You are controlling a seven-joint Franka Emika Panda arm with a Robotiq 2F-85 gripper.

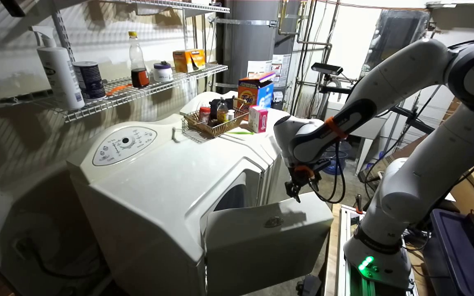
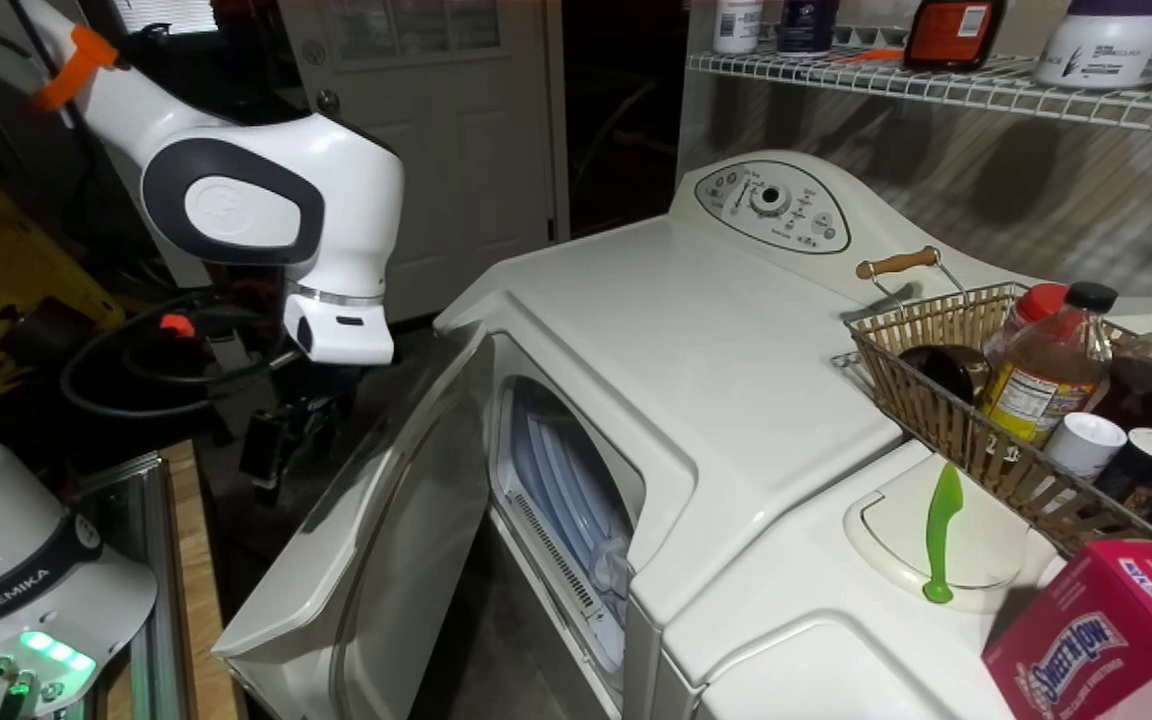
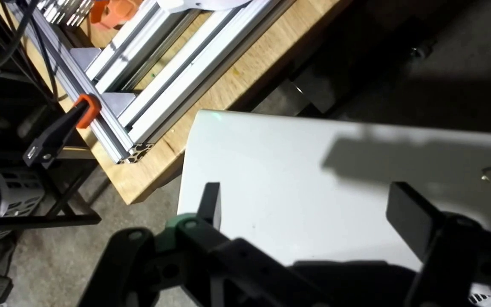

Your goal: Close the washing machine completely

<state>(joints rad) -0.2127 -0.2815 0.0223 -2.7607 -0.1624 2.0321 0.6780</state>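
The off-white washing machine (image 1: 154, 164) shows in both exterior views, its dial panel (image 2: 771, 205) at the back. Its front door (image 1: 261, 255) stands wide open, swung out from the body. The opening (image 2: 561, 520) is uncovered and shows a pale drum. In an exterior view my gripper (image 2: 271, 465) hangs on the outer side of the door (image 2: 406, 560). In the wrist view the gripper (image 3: 309, 207) is open, with its fingers wide apart and nothing between them. The door's outer face (image 3: 262, 162) lies beyond the fingers and bears the gripper's shadow. I cannot tell whether they touch.
The wooden table (image 3: 224, 91) with the robot's metal rails stands close to the door's free edge. A basket of bottles (image 2: 986, 430) and a pink box (image 2: 1096, 640) stand on top of the neighbouring appliance. Wire shelving (image 1: 138, 88) with bottles hangs above.
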